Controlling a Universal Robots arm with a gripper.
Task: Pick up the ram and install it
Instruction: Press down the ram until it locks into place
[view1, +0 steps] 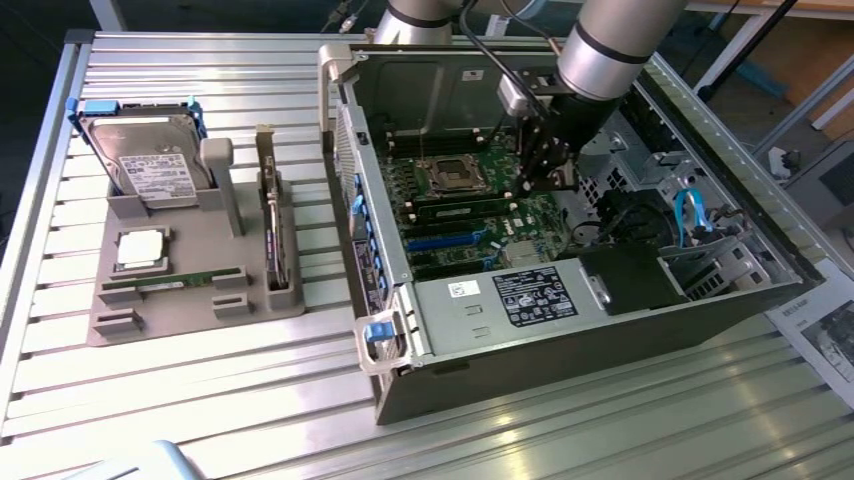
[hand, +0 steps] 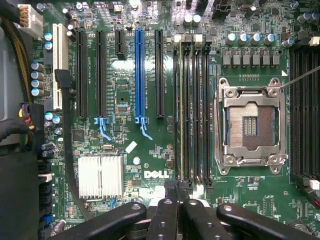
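Slatted metal table (view1: 200, 400) runs across the whole exterior view. The open computer case (view1: 561, 345) takes the centre to right of that frame. My arm (view1: 607, 40) enters at top centre-right and reaches down into it. The motherboard (view1: 467, 225) lies flat inside the case, centre of frame. A grey fixture (view1: 174, 318) sits at the left of the frame beside the case, with a hard drive (view1: 150, 165) at its upper end.

The gripper (view1: 550, 172) hangs just above the board inside the case, centre-right of the frame. In the wrist view the fingers (hand: 165, 215) are clenched together and I see nothing between them. They sit over one end of the bank of memory slots (hand: 195, 110), which runs beside the open processor socket (hand: 250, 125). One slot already has a stick in it.

Another ram (view1: 174, 284) stick lies flat in a cradle near the fixture's lower end, lower left of the exterior view. It is well apart from the gripper and nothing touches it.

My read: the pick is already made, and this is the install step, with the shut fingers at the end of the seated stick to press it in. A press calls for clearing the case walls, keeping the fingers shut and lining them up over the thin strip. The push should be on its top edge, not the chips. The strip looks thin and light, so it could easily tilt in the slot.
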